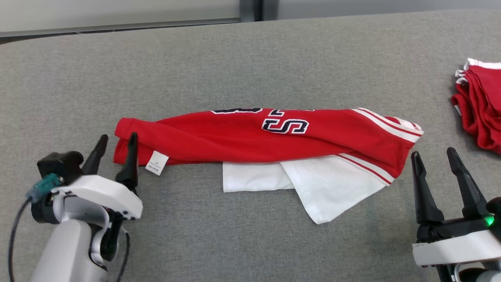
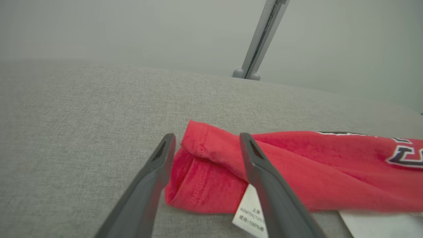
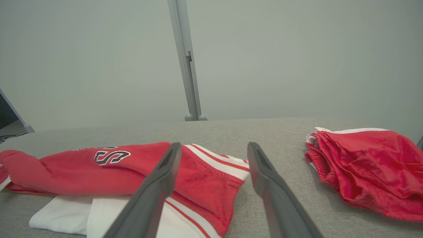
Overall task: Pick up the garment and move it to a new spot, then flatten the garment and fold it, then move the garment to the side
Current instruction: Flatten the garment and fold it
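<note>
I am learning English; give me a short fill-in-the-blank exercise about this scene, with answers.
The long red jersey with white sleeves lies on a ____ fabric surface.
The left gripper and the right gripper are both ____.
A second pile of red cloth lies to the robot's ____.
The large letter printed on the jersey is ____.
Missing words: grey, open, right, S.

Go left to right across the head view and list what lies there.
left claw → red garment → right claw → pile of red clothes
</note>
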### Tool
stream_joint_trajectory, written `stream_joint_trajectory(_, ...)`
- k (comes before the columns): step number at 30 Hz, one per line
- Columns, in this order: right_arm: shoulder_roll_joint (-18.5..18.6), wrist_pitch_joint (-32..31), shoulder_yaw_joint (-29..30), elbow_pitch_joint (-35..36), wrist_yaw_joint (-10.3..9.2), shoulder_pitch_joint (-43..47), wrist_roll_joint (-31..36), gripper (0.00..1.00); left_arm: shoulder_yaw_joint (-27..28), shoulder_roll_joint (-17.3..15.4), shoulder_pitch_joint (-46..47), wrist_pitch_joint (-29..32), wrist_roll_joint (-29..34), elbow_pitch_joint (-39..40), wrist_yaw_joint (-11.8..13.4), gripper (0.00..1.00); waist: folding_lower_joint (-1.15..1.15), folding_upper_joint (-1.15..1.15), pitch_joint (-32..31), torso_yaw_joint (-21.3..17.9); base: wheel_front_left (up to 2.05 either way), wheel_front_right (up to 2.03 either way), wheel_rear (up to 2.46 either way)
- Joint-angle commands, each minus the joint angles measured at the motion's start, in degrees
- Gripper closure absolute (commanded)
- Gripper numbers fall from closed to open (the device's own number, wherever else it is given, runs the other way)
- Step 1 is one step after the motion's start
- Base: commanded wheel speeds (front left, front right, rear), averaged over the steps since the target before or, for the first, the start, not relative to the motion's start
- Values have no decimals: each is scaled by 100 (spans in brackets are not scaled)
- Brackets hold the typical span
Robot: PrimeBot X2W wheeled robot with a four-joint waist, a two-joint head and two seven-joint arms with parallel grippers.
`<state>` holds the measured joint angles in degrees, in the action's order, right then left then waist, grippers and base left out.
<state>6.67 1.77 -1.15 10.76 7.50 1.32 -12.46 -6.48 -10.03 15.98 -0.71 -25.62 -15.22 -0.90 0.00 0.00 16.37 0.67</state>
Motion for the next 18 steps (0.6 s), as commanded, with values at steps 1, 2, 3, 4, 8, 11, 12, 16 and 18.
stream_joint_trajectory(1, -14, 74, -6, -29, -2, -61, -27, 0, 84, -80, 243, 33, -139, -266, -125, 0, 0, 0, 96, -112, 0, 0, 0)
stream_joint_trajectory(2, -22, 91, 5, -51, -2, -72, -37, 0, 126, -101, 323, 68, -236, -415, -172, 0, 0, 0, 111, -138, 0, 0, 0)
stream_joint_trajectory(3, -30, 118, 20, -73, -2, -82, -41, 0, 155, -131, 404, 99, -285, -546, -214, 0, 0, 0, 127, -157, 0, 0, 0)
stream_joint_trajectory(4, -38, 130, 20, -97, -2, -92, -45, 0, 181, -137, 477, 100, -369, -660, -257, 0, 0, 0, 133, -172, 0, 0, 0)
stream_joint_trajectory(8, -60, 186, 10, -148, -2, -114, -52, 0, 217, -171, 648, 109, -544, -980, -400, 0, 0, 0, 164, -218, 0, 0, 0)
stream_joint_trajectory(11, -63, 222, 22, -161, -2, -153, -54, 0, 168, -214, 759, 98, -674, -1142, -503, 100, 0, 0, 213, -229, 0, 0, 0)
stream_joint_trajectory(12, -63, 234, 35, -162, -2, -151, -62, 0, 159, -209, 778, 87, -723, -1171, -518, 100, 0, 0, 223, -226, 0, 0, 0)
stream_joint_trajectory(16, -58, 240, 73, -160, -2, -185, -83, 0, 99, -262, 865, -76, -652, -1213, -554, 100, 0, 0, 267, -213, 0, 0, 0)
stream_joint_trajectory(18, -61, 245, 90, -160, -2, -195, -96, 0, 71, -316, 874, -187, -577, -1243, -550, 100, 0, 0, 278, -204, 0, 0, 0)
